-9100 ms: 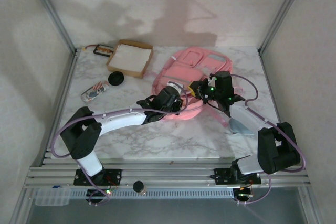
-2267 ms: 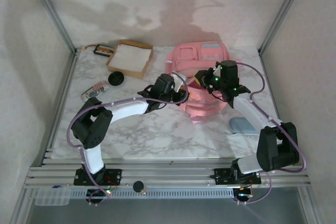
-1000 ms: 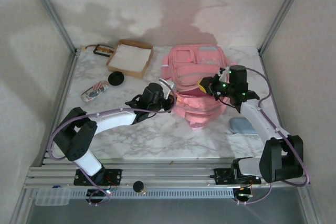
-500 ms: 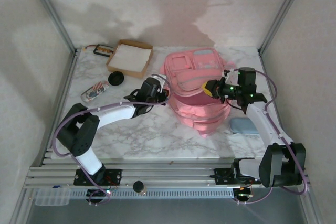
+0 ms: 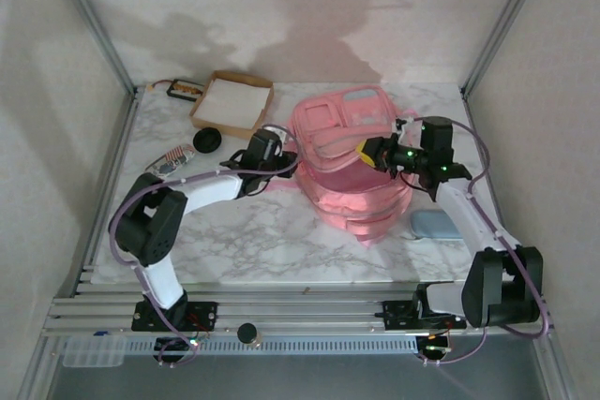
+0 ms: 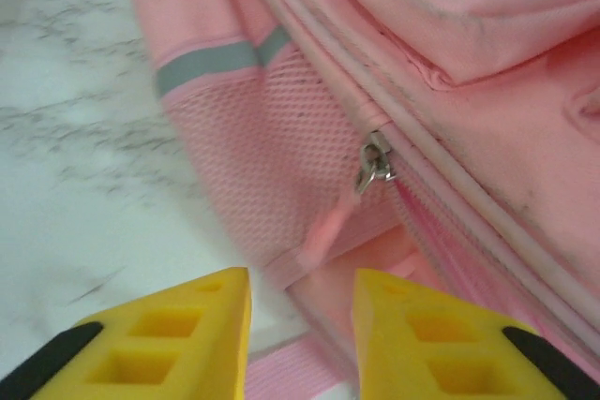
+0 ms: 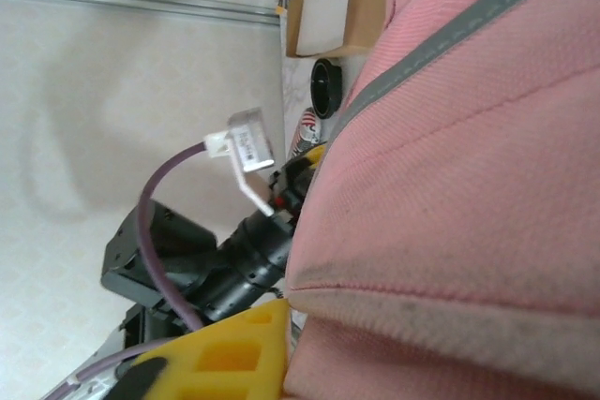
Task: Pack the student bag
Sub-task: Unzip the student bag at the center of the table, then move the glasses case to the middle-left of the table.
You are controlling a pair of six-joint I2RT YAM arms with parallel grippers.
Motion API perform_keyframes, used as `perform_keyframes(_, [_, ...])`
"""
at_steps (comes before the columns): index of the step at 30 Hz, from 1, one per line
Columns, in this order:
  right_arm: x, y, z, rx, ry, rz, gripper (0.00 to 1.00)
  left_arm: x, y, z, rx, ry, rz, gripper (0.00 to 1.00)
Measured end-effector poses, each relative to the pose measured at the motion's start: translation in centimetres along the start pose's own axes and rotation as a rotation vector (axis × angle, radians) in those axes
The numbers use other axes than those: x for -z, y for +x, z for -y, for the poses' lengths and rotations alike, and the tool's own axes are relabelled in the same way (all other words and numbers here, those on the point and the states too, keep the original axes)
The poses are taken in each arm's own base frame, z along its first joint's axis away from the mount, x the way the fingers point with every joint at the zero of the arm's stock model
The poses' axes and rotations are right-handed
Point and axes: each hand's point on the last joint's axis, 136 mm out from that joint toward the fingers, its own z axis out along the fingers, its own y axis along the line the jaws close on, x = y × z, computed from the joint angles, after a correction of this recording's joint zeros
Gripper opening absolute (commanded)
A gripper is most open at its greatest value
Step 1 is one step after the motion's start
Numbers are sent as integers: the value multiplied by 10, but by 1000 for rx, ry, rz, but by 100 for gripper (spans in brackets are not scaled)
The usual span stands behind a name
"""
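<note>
Student bag (image 5: pixel 352 164) lies front pockets up on the right-centre of the counter (image 5: pixel 234 241). Its far edge is near the counter's back edge, and its near-right corner is just beside a pale blue object (image 5: pixel 433 225). Left jaws stand narrowly parted and empty at its left edge, short of a zip pull (image 6: pixel 375 164). Right jaws are at the edge of its opening flap, over its middle; I cannot tell whether they grip. Bare counter runs along the near side, and a cardboard box (image 5: pixel 232 103) sits well apart at far left.
</note>
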Motion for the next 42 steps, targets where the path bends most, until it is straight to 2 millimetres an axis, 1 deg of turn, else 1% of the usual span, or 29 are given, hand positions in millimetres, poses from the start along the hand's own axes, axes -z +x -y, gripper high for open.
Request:
perform_keyframes(1, [-3, 1, 3, 4, 8, -8, 39, 8, 1, -4, 16, -8, -2, 42])
perform_keyframes(3, [-4, 3, 11, 17, 47, -9, 49, 27, -4, -11, 50, -23, 11, 49])
perform_keyframes(4, [-3, 3, 15, 28, 78, -1, 54, 39, -10, -14, 69, -30, 29, 53])
perform_keyframes(5, [-1, 2, 18, 40, 112, 11, 60, 51, -18, -16, 88, -38, 51, 56])
perform_keyframes(7, [8, -2, 22, 79, 189, 49, 67, 76, -40, -25, 132, -57, 115, 61])
perform_keyframes(8, [13, -5, 23, 102, 229, 73, 70, 84, -50, -33, 153, -77, 141, 62])
perform_keyframes(10, [27, -9, 20, 155, 298, 124, 76, 98, -69, -58, 205, -146, 183, 66])
perform_keyframes(12, [42, -12, 16, 204, 364, 173, 81, 102, -80, -92, 262, -239, 193, 68])
perform_keyframes(15, [60, -20, 8, 274, 432, 240, 85, 99, -85, -142, 321, -387, 165, 71])
perform_keyframes(18, [68, -25, 6, 315, 498, 261, 89, 91, -85, -190, 373, -505, 121, 71])
perform_keyframes(20, [70, -29, 4, 341, 532, 266, 91, 89, -84, -218, 409, -560, 95, 69])
perform_keyframes(22, [70, -30, 4, 362, 540, 269, 92, 90, -83, -237, 439, -589, 88, 70])
perform_keyframes(23, [69, -30, 3, 369, 538, 266, 92, 92, -82, -244, 452, -596, 87, 71])
perform_keyframes(24, [67, -30, 3, 373, 533, 261, 92, 92, -81, -246, 461, -589, 87, 71])
perform_keyframes(26, [59, -28, 2, 381, 517, 237, 92, 89, -83, -242, 471, -556, 87, 72])
perform_keyframes(28, [41, -23, 3, 395, 495, 190, 91, 83, -83, -233, 474, -522, 83, 73])
perform_keyframes(30, [21, -14, 7, 406, 488, 134, 92, 77, -81, -230, 474, -506, 73, 73])
perform_keyframes(31, [13, -10, 9, 410, 487, 109, 92, 74, -78, -229, 473, -505, 62, 74])
perform_keyframes(33, [0, -3, 13, 421, 482, 71, 93, 70, -73, -235, 471, -539, 38, 77])
perform_keyframes(36, [-13, 5, 13, 429, 462, 33, 93, 70, -68, -254, 476, -609, 20, 78])
perform_keyframes(38, [-19, 6, 12, 436, 451, 23, 93, 73, -63, -273, 503, -640, 10, 78])
perform_keyframes(42, [-26, 9, 10, 453, 435, 15, 94, 87, -51, -324, 591, -707, 3, 79])
